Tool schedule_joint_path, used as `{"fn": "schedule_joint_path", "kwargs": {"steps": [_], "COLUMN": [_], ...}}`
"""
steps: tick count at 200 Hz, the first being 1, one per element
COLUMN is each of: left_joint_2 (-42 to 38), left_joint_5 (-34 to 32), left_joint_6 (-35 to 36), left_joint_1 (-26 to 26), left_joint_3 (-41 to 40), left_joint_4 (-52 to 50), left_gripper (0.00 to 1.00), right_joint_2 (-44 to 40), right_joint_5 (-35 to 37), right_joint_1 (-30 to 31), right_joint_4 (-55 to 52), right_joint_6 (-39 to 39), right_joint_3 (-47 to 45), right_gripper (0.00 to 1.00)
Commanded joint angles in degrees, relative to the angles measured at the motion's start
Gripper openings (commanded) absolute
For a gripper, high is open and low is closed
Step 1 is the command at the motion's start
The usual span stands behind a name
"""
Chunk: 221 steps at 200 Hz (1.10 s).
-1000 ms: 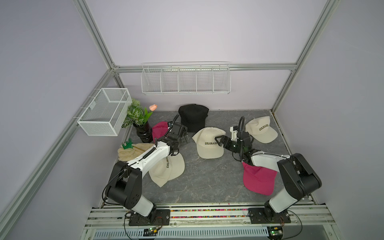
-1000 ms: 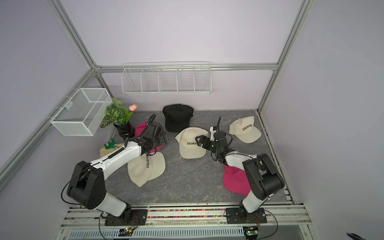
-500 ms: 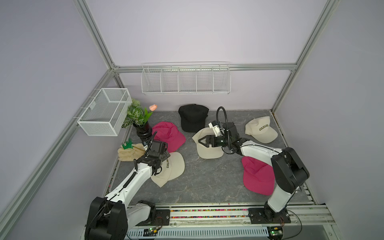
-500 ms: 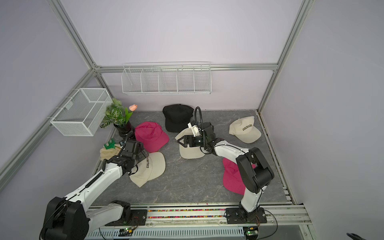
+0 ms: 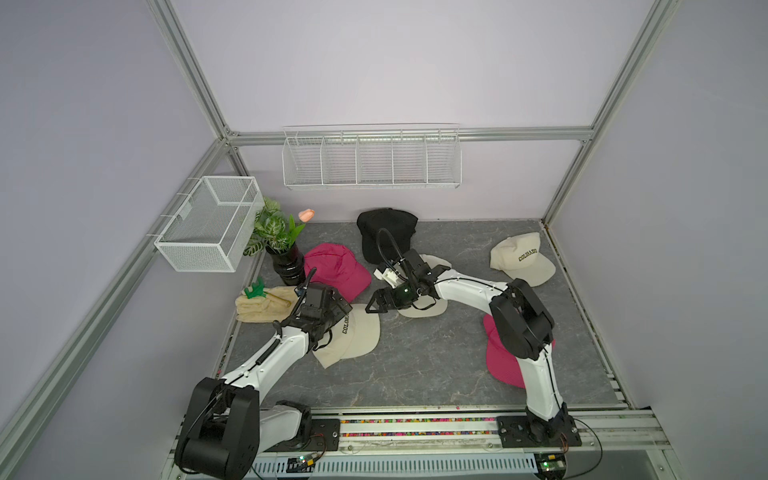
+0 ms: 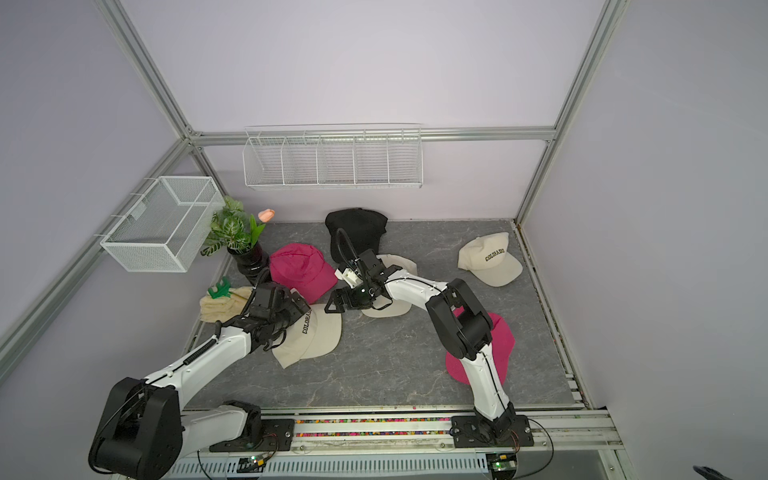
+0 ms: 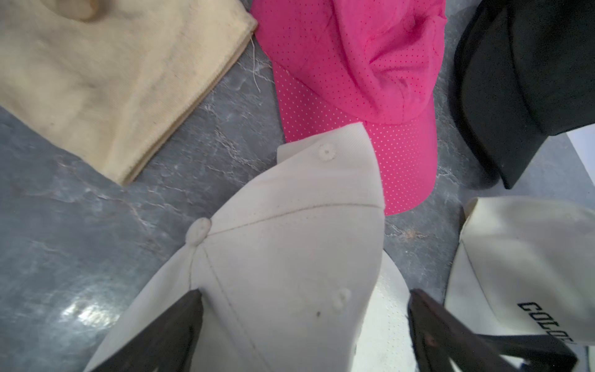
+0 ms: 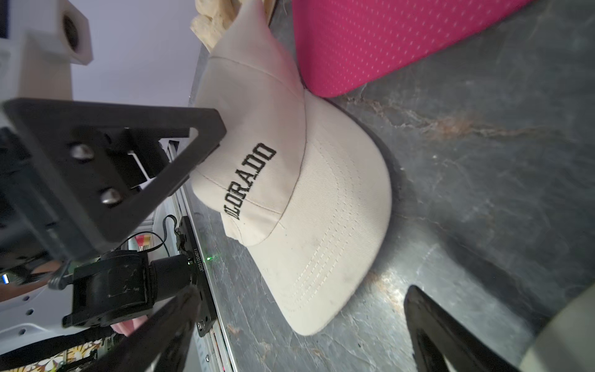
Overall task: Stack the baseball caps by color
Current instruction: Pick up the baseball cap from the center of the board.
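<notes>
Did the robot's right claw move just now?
Yes. The right gripper has swung away from the cream cap by the wall, toward the plant.

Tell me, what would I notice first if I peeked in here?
The bright pink jumps out: a hot pink cap lies beside the potted plant at the back left, and a second pink cap lies front right, partly under the right arm. Mid-way across the grey table, the left arm hangs over a cream cap and the right arm over another cream cap.
</notes>
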Motion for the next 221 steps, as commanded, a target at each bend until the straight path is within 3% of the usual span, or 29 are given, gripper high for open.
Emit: {"fn": "schedule_joint_path", "kwargs": {"steps": [1,41,74,94,110,138,202,221], "left_joint_2": [0.1,-0.7,0.6,1.0,1.1,-0.3,-6.8,-7.3], "left_joint_5": [1.8,1.4,2.1,2.6,2.6,1.3,-9.8,-9.5], "left_joint_6": [-2.2,-2.4,-2.5,-2.7,-2.7,-1.3,6.4,6.4], "left_joint_1": [0.2,0.2,0.2,0.2,0.2,0.3,0.5,0.5], "left_joint_3": [-0.4,-1.4,-1.2,-1.4,-1.3,0.3,11.2,13.2], "left_joint_4": [2.7,3.5,4.5,5.3,5.5,4.2,0.5,2.4], "left_gripper": [1.00,1.00,1.00,1.00,1.00,1.00,1.00,1.00], "right_joint_2": [3.6,7.9,10.9,11.7,10.9,6.2,-10.2,-16.0], "right_joint_5": [0.4,-3.0,-7.6,-10.9,-12.9,-9.9,2.1,7.1], "right_joint_1": [-0.3,0.0,0.4,0.7,0.8,0.8,0.7,0.1], "right_joint_4": [-7.8,-10.2,-10.4,-7.8,-2.4,6.2,25.9,32.1], "right_joint_6": [-0.5,-0.4,-0.1,1.8,4.9,8.3,13.1,14.1], "right_joint_3": [2.5,6.8,9.6,10.0,9.1,6.2,-11.4,-18.1], "right_gripper": [0.95,0.82,0.65,0.52,0.35,0.08,0.06,0.06]}}
